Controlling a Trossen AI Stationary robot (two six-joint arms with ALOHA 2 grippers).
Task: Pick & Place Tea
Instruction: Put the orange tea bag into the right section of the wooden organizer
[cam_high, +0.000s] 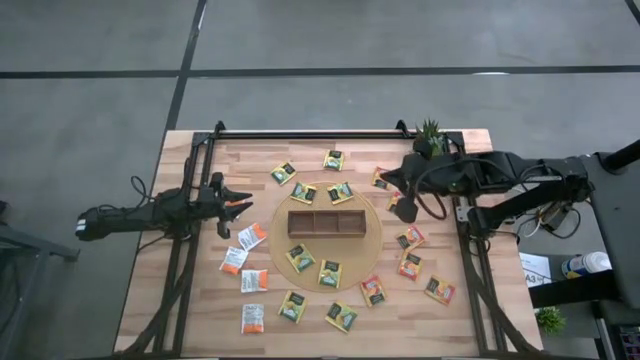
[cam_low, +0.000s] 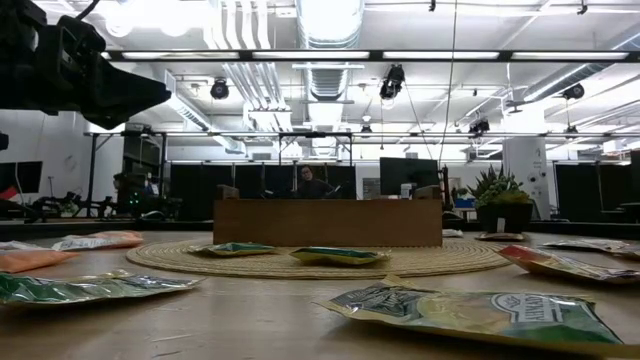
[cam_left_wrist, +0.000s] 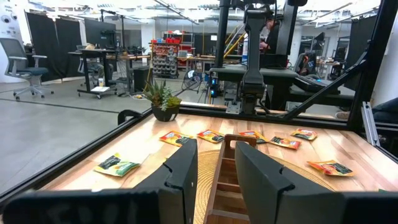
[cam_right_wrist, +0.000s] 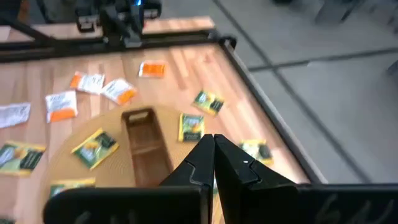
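I see open air above the tray (cam_high: 326, 222); sachets (cam_high: 300, 258) ring it flat on the counter (cam_high: 200, 300). A plant (cam_high: 430, 134) stands far right, the only tall obstacle.

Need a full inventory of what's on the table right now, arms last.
yellow-green tea sachets: about nine, ringed around the tray, some on the mat
orange-red tea sachets: about five, right side of table
white-and-orange tea sachets: five, left of the mat
tray: one, brown wood, three compartments, all looking empty, on the mat
mat: one, round, tan, table centre
potted plant: one, green, far right corner
table: one, light wood, black frame
left gripper: fingers apart, nothing seen between them, left of the mat
right gripper: shut, empty, over the mat's right edge
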